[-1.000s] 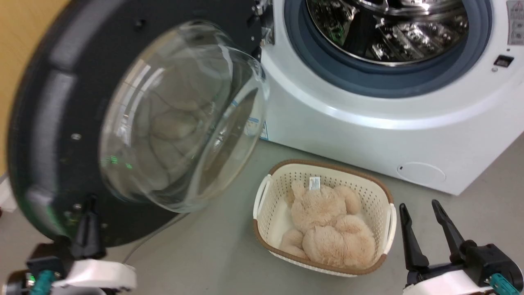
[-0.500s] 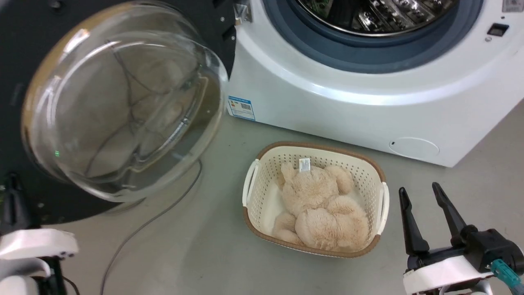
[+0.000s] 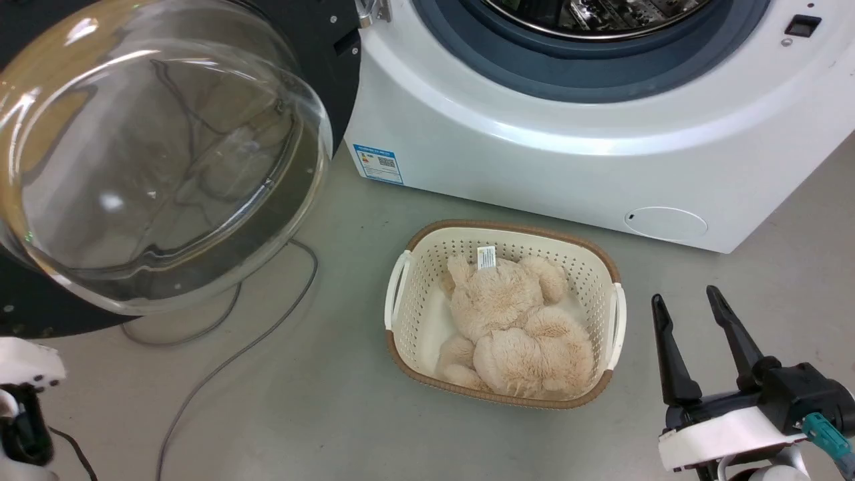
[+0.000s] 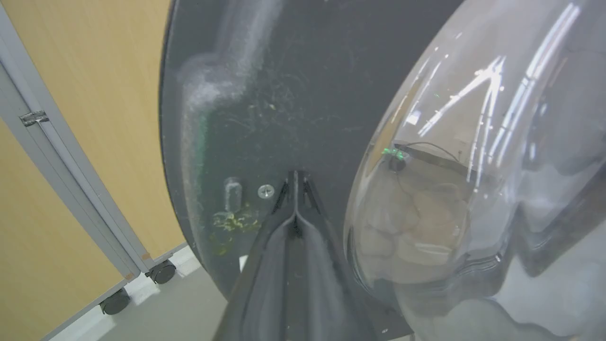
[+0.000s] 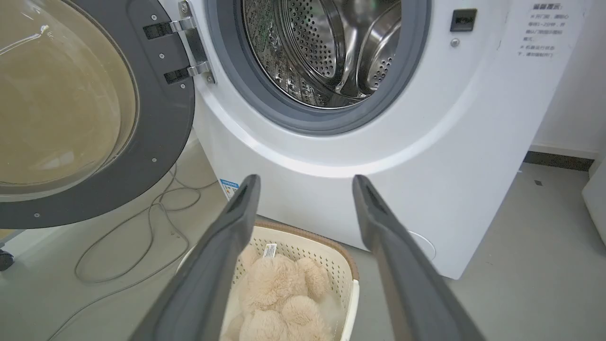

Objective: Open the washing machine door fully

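The washing machine door (image 3: 324,47), black with a domed glass bowl (image 3: 147,147), stands swung out to the left on its metal hinge (image 5: 189,47). The white washing machine (image 3: 534,167) shows its steel drum (image 5: 326,47) and grey gasket. In the left wrist view my left gripper (image 4: 294,176) is shut, its tips against the door's (image 4: 265,94) black inner face beside a screw, left of the glass. My right gripper (image 3: 686,297) hangs open and empty at the lower right, low in front of the machine (image 5: 473,142); its fingers (image 5: 246,199) point at the machine's front.
A cream basket (image 3: 507,227) holding a beige plush toy (image 3: 514,327) sits on the grey floor before the machine, left of my right gripper. A grey cable (image 3: 220,361) trails under the door. A wooden partition (image 4: 94,71) on castors stands beyond the door's edge.
The door has swung further open to the left, uncovering the blue label on the machine's front. My left arm has gone left with it. The head view has shifted. The right gripper stays open.
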Motion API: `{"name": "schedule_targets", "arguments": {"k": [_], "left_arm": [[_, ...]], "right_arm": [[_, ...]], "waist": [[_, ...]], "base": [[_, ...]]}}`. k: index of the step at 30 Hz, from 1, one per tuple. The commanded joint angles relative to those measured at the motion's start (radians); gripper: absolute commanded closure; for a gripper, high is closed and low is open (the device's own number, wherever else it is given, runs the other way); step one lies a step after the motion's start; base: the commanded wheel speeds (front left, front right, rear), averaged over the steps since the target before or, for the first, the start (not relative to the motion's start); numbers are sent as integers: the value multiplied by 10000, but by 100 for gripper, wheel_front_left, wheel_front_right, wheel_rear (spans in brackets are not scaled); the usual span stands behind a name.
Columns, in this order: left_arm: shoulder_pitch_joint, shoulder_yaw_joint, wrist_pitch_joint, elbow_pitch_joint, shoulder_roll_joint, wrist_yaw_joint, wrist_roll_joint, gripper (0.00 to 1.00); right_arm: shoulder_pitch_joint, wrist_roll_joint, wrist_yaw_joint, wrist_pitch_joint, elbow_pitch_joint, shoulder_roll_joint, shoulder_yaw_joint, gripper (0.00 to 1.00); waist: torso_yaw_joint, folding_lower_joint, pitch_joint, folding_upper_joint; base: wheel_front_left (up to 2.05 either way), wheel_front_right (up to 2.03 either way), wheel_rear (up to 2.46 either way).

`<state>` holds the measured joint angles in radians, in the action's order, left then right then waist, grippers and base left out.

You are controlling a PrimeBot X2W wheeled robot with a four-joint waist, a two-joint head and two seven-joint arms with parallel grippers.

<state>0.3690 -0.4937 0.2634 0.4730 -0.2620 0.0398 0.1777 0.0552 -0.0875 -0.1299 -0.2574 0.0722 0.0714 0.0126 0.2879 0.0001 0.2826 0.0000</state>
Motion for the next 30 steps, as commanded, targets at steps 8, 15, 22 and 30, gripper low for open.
{"name": "schedule_targets", "arguments": {"k": [8, 15, 22, 30], "left_arm": [[699, -467, -16, 867, -372, 256, -332, 100], [686, -590, -16, 968, -345, 377, -571, 100], [153, -699, -16, 418, -88, 576, -735, 100], [-676, -404, -16, -576, 332, 765, -999, 100]], "right_arm": [[173, 70, -8, -44, 1, 73, 8, 0], [96, 75, -8, -44, 52, 28, 7, 0], [-90, 8, -8, -44, 80, -78, -94, 0], [-563, -77, -8, -44, 121, -179, -235, 0]], "waist": [[-175, -1, -13, 0], [-228, -1, -157, 0], [-271, -1, -698, 0], [-222, -1, -1637, 0]], "base": [[0, 0, 0], [0, 0, 0], [0, 0, 0], [0, 0, 0]]}}
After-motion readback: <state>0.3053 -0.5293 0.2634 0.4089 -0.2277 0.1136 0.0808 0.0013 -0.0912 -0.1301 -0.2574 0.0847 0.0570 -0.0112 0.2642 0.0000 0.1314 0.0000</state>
